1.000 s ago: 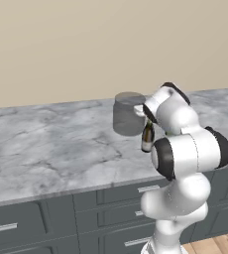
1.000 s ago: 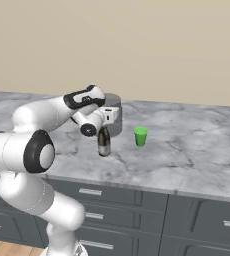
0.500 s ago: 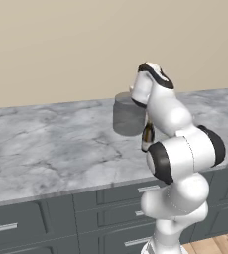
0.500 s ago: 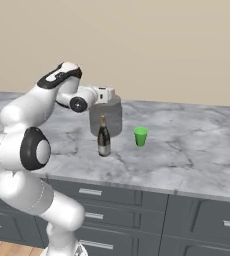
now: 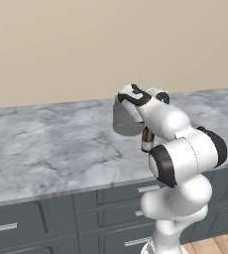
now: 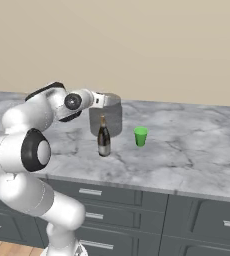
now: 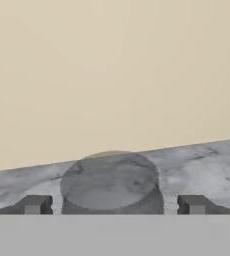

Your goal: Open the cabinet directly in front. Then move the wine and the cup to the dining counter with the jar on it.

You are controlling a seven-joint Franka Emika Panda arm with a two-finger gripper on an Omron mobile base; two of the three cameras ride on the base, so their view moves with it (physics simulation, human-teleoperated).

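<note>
now fingers (image 7: 114, 205) are hanging spread wide and empty above the jar (image 6: 107, 120); wine (image 6: 104, 138) is standing upright on the dining counter (image 6: 197, 145) just below-front of them, cup (image 6: 140, 136) sitting beside.

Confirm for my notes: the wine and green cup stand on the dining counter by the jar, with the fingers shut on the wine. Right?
Not quite. The fingers stand open and hold nothing, as the hand view shows; the wine stands free beside the cup and jar on the dining counter.
</note>
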